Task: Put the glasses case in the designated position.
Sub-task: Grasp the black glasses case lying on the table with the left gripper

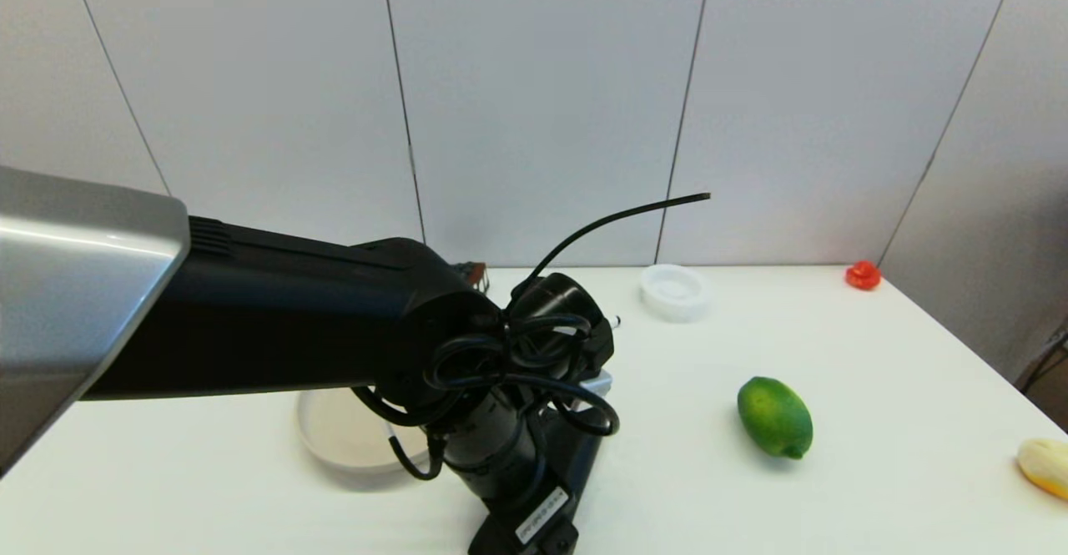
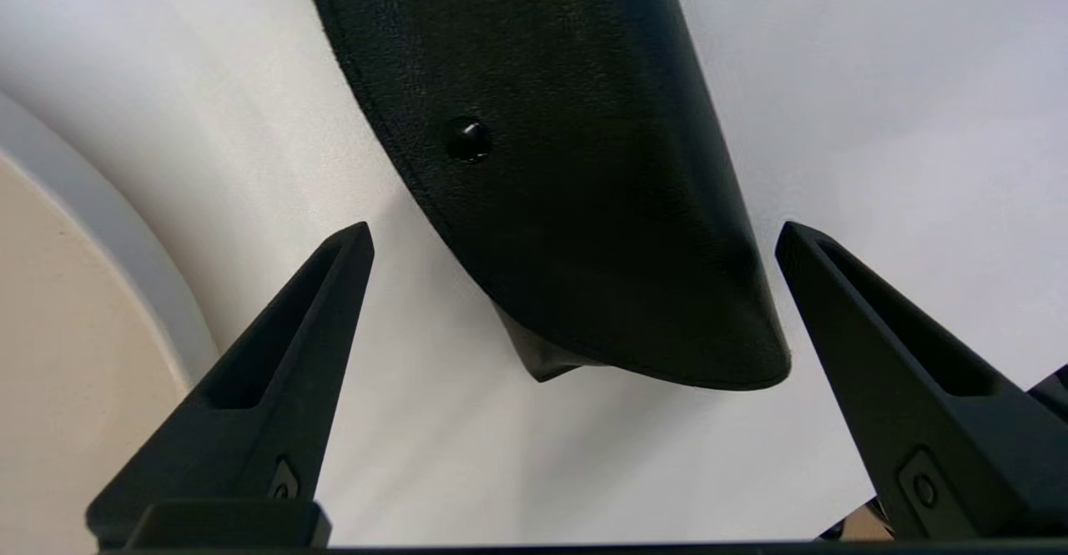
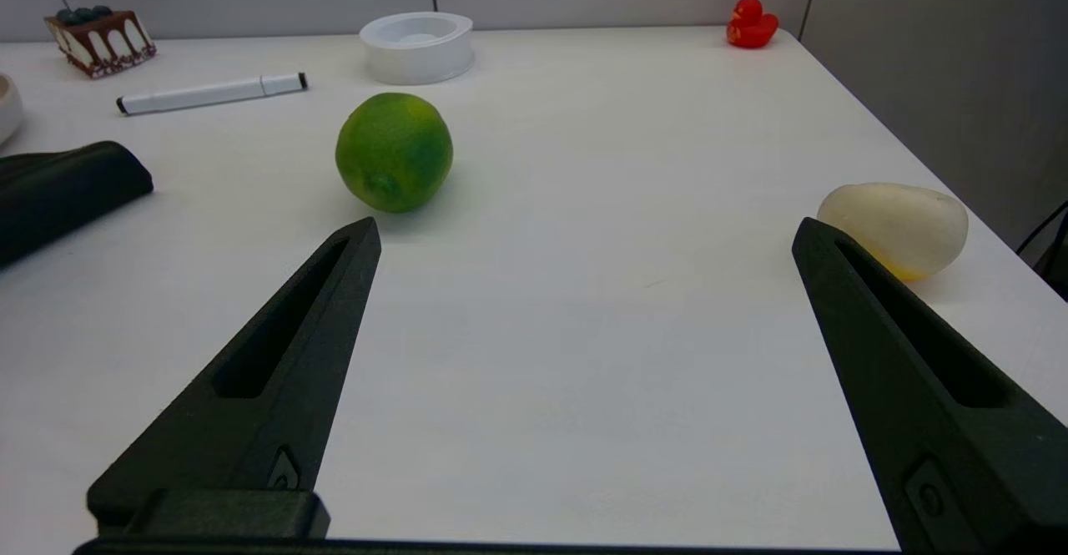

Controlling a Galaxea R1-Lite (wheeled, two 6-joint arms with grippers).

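The glasses case, matte black with a grained skin and a small stud, lies on the white desk just right of the round beige plate. Grey panelled walls stand behind. My left tool hovers over the case's rounded end, fingers spread wide, grasping nothing. My right tool is spread and empty, near the smooth green lime.

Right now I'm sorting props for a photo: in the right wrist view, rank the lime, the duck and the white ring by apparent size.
1. Lime, though it sits nearest the camera.
2. White ring, farther back, so it may truly match the lime.
3. Duck, plainly smallest.
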